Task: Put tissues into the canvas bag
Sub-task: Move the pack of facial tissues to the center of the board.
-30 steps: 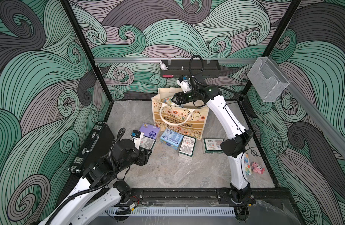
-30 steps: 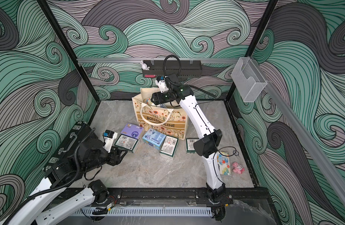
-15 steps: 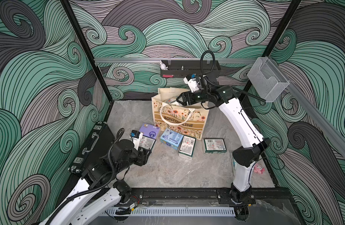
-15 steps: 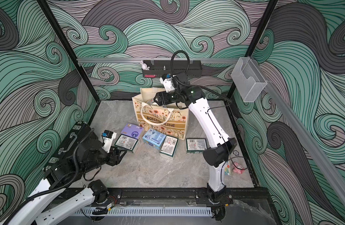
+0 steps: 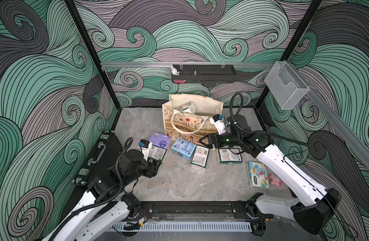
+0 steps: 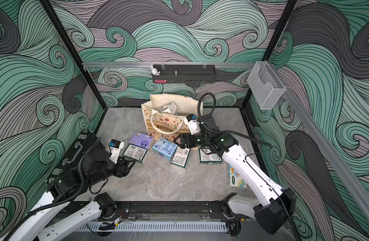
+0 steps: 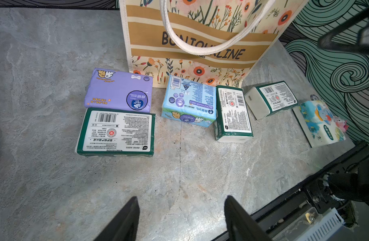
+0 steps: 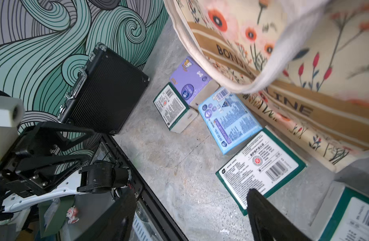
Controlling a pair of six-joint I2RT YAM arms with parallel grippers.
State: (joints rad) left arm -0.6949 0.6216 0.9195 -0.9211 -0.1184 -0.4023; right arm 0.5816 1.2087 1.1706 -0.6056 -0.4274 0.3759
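The canvas bag (image 5: 192, 123) stands at the back of the tabletop (image 5: 179, 183), one pack (image 5: 185, 107) inside. More tissues (image 5: 183, 146) lie just before it. The right pincer (image 5: 203, 142), wide and empty, hangs over a green-white pack (image 5: 199, 159): go straight down, squeeze gently. The left pincer (image 7: 180, 198) is wide, empty.

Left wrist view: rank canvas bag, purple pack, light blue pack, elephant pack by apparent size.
1. canvas bag, though cropped
2. purple tissue pack and light blue tissue pack: look alike, unranked
3. elephant tissue pack, though farther off
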